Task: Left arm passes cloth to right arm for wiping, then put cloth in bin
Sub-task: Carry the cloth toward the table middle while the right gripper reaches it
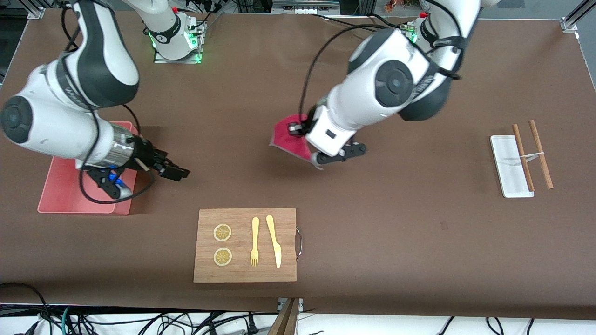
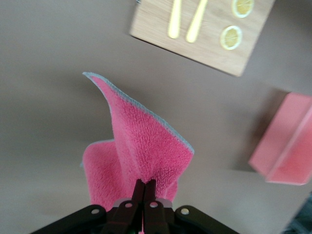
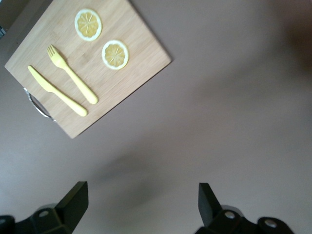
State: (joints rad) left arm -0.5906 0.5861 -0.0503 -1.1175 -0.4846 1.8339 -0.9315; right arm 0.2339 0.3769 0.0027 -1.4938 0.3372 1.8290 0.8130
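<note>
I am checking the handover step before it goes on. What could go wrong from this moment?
1. The left gripper pinches the cloth only at one edge; most of it hangs loose, so it may slip or swing away from the other arm's grasp.
2. The right gripper is open beside the bin, apart from the cloth; a poorly aligned meeting could close on nothing.

Wooden board [image 1: 245, 245] with lemon slices [image 1: 222, 232], fork [image 1: 254, 242], knife [image 1: 274, 240]; white tray [image 1: 509, 166], chopsticks [image 1: 540, 154].

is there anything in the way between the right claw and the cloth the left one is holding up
Nothing visible. The left claw is shut on the cloth above bare table; the open right claw hangs beside the bin, with only bare tabletop between them.
</note>
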